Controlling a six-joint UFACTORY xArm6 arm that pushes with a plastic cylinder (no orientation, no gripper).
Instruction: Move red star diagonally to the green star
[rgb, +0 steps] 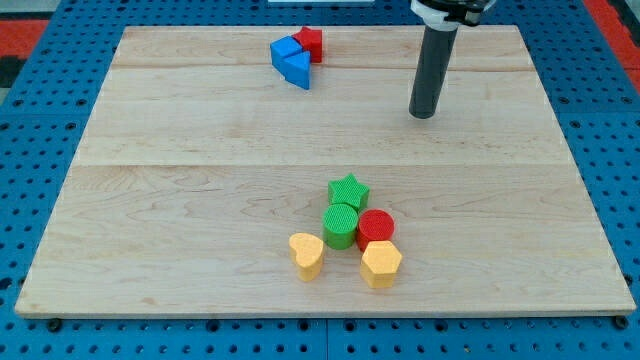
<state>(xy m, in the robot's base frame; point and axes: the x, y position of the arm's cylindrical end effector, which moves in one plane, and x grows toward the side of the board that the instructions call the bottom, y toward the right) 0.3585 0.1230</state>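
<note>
The red star (311, 41) sits near the view's top edge of the wooden board, touching two blue blocks (291, 60) on its left. The green star (348, 190) lies below the board's middle, at the top of a cluster of blocks. My tip (424, 113) is in the upper right part of the board, well to the right of the red star and a little lower, touching no block. It is far above the green star.
Under the green star sit a green cylinder (340, 225), a red cylinder (376, 228), a yellow heart (306, 255) and a yellow hexagon (381, 263). The wooden board (150, 200) lies on a blue pegboard surface.
</note>
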